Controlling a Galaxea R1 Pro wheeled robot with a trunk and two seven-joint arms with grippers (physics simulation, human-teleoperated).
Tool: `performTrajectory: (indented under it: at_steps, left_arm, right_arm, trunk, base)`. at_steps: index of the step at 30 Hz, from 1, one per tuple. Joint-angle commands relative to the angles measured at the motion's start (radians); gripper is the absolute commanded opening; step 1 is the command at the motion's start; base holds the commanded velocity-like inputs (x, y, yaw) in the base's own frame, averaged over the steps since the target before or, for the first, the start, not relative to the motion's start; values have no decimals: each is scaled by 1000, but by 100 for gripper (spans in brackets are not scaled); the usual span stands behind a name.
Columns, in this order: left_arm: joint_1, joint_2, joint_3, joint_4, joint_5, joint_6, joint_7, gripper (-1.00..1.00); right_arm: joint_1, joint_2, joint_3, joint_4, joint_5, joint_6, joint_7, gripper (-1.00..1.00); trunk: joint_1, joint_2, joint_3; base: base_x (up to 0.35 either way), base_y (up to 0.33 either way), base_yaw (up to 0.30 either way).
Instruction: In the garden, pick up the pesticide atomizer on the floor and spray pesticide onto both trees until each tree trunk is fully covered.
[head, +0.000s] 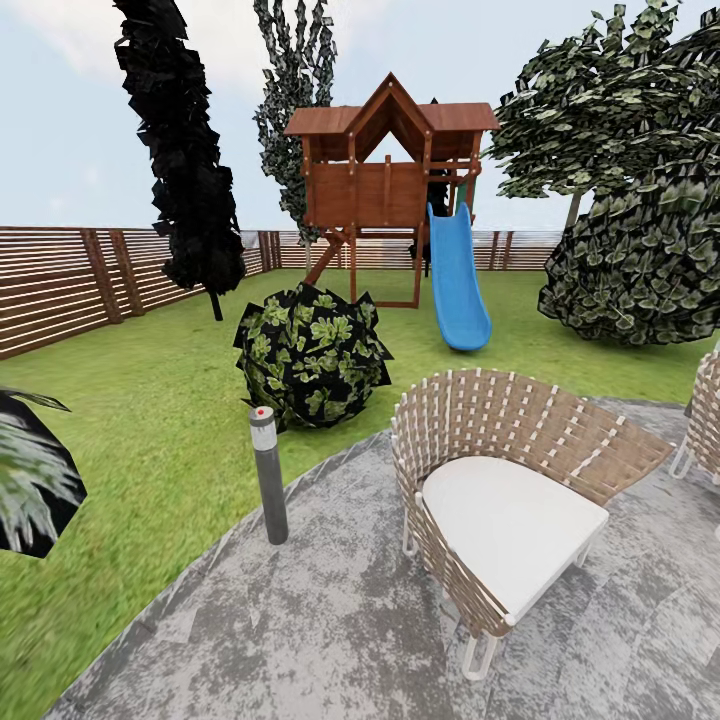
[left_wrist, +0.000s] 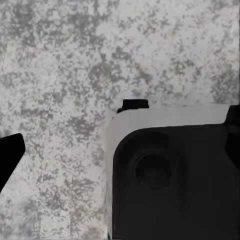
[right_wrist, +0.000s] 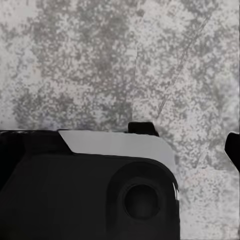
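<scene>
The pesticide atomizer is out of view, and no pesticide specks show. In the head view a tree with a broad crown of blocky green leaves stands at the far right of the lawn, and a short piece of its pale trunk shows under the leaves. Both wrist views look straight down at the grey stone floor beside the robot's dark base. The left gripper and the right gripper are open and hold nothing; dark fingertips sit at the picture edges.
A woven chair with a white cushion stands on the paving just ahead to the right. A grey bollard lamp marks the paving's edge, with a round bush behind it. Playhouse, blue slide, slat fence and dark columnar tree lie beyond.
</scene>
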Motion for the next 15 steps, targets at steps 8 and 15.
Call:
performTrajectory:
  at_steps: [8,15]
  left_arm:
    - [-123,11,-2,-52,0,-30,0,100]
    - [-222,13,-1,-84,3,-38,-17,100]
  right_arm:
    - [1,-68,-1,-296,-2,-25,-1,100]
    - [-18,-67,7,-441,6,-25,10,100]
  trunk:
    - [0,0,0]
    - [0,0,0]
  base:
    - [0,0,0]
    - [0,0,0]
